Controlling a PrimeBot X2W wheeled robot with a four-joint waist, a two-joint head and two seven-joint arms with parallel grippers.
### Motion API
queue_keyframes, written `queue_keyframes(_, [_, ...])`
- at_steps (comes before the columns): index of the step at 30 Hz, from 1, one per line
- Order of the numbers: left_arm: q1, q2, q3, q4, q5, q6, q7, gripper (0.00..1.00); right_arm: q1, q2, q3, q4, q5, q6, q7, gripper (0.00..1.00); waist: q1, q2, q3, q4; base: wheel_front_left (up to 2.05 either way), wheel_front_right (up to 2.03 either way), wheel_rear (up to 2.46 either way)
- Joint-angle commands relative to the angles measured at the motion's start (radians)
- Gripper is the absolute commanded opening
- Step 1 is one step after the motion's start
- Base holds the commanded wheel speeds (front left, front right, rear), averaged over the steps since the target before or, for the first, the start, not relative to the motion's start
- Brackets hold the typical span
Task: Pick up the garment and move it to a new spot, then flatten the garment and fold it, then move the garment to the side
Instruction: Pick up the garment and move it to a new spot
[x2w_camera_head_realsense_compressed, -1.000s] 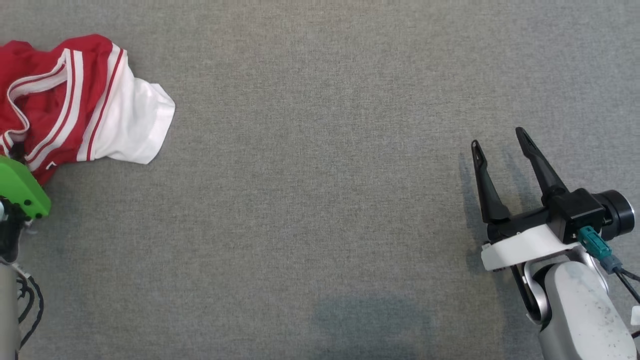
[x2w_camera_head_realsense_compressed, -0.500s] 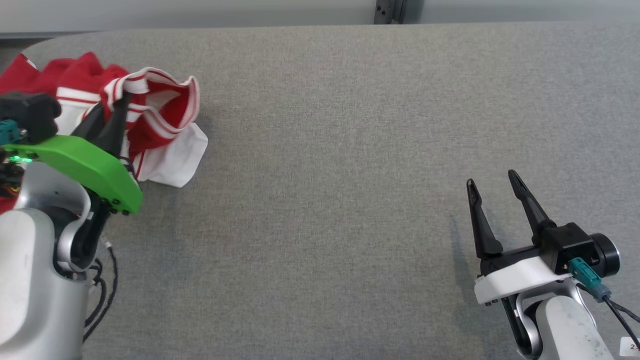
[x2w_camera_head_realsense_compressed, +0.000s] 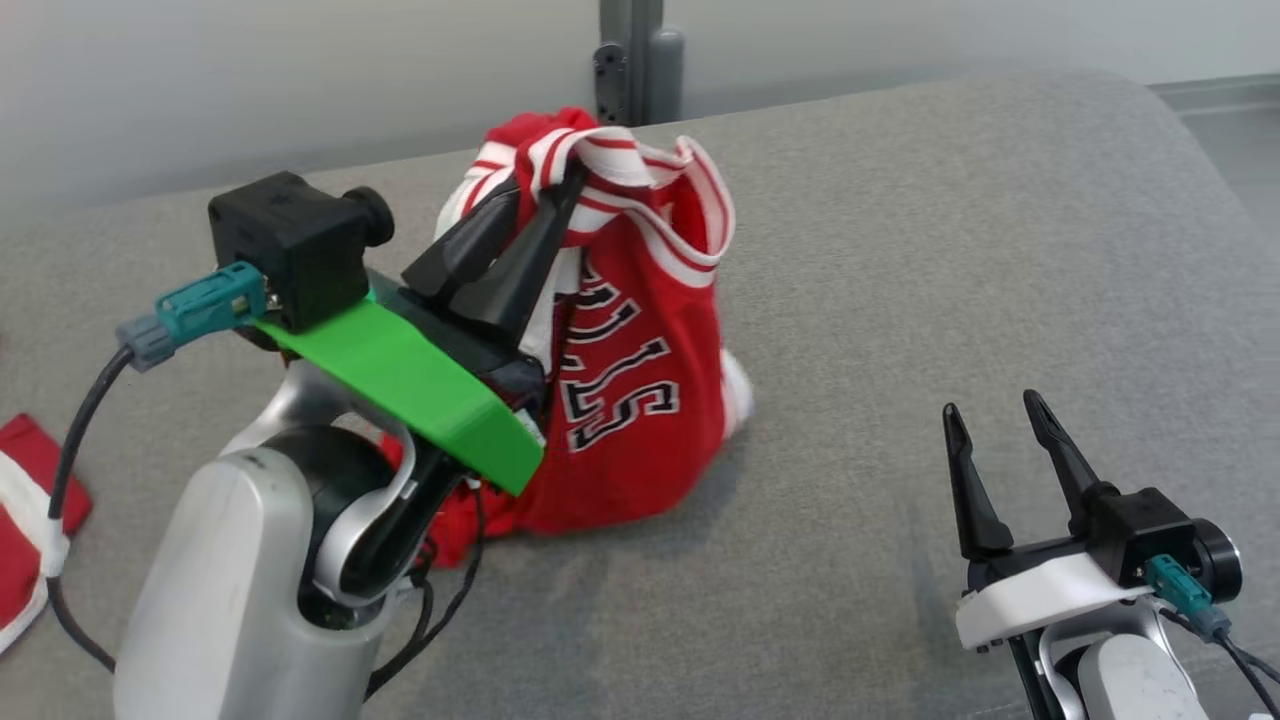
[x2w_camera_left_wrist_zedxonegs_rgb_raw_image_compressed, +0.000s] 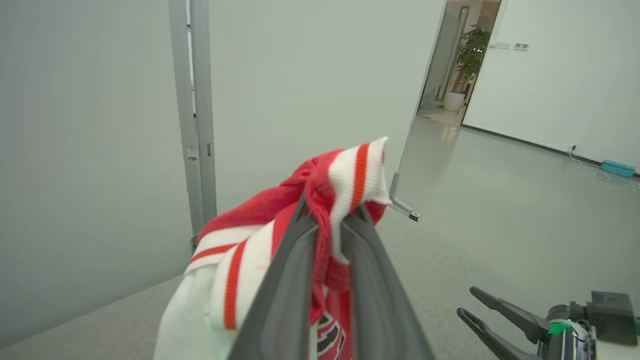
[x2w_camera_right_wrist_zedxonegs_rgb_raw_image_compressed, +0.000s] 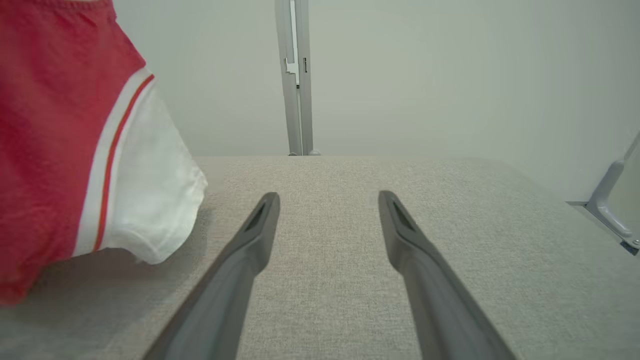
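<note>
**Red jersey hangs by its striped trim over the grey table**

The jersey (x2w_camera_head_realsense_compressed: 630, 380) hangs mid-table, toward the far edge. Its red-and-white trim is bunched between the fingers of the left gripper (x2w_camera_head_realsense_compressed: 555, 185), which are clamped together on the fabric, while its lower hem rests crumpled on the table (x2w_camera_head_realsense_compressed: 900, 250). The right gripper (x2w_camera_head_realsense_compressed: 989, 404) sits at the near right, jaws apart and empty, well apart from the cloth. Another red-and-white cloth (x2w_camera_head_realsense_compressed: 25, 520) lies at the near left edge. The likely trouble is that the pinch takes only a narrow fold of trim. Drag from the trailing hem on the rough surface could pull the trim free, or roll the jersey into a tighter bundle that resists flattening.
</note>
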Motion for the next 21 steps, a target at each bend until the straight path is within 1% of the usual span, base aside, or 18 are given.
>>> queue_keyframes(1, [-0.022, -0.019, -0.007, -0.013, -0.007, 0.006, -0.004, 0.0, 0.013, -0.001, 0.0, -0.002, 0.006, 0.0, -0.004, 1.0, 0.0001, 0.0, -0.039, -0.124, 0.0, 0.0, 0.0])
queue_keyframes(4, [-0.058, -0.052, -0.024, -0.015, -0.012, 0.013, -0.019, 0.0, 0.015, -0.001, -0.001, -0.004, 0.009, 0.0, -0.004, 1.0, 0.0001, 0.0, -0.036, -0.177, 0.0, 0.0, 0.0])
queue_keyframes(8, [-0.077, -0.072, -0.03, 0.048, 0.004, 0.035, -0.047, 0.0, 0.021, -0.001, -0.004, -0.003, 0.015, 0.0, -0.004, 1.0, 0.0001, 0.0, -0.036, -0.231, 0.0, 0.0, 0.0])
queue_keyframes(11, [-0.043, -0.069, -0.027, 0.146, 0.013, 0.045, -0.066, 0.0, 0.025, -0.001, -0.002, -0.002, 0.026, 0.0, -0.004, 1.0, 0.0001, 0.0, -0.031, -0.263, 0.0, 0.0, 0.0])
queue_keyframes(15, [0.01, -0.064, -0.024, 0.306, 0.017, 0.051, -0.108, 0.0, 0.039, -0.001, -0.008, 0.0, 0.039, 0.0, -0.004, 1.0, 0.0001, 0.0, -0.024, -0.278, 0.0, 0.0, 0.0])
queue_keyframes(18, [0.054, -0.069, -0.036, 0.447, 0.019, 0.041, -0.161, 0.0, 0.043, -0.001, -0.009, 0.002, 0.045, 0.0, -0.004, 1.0, 0.0001, 0.0, -0.016, -0.279, 0.0, 0.0, 0.0])
queue_keyframes(21, [0.078, -0.085, -0.075, 0.583, 0.026, 0.024, -0.221, 0.0, 0.045, -0.001, -0.002, 0.005, 0.045, 0.0, -0.004, 1.0, 0.0001, 0.0, -0.009, -0.267, 0.0, 0.0, 0.0])
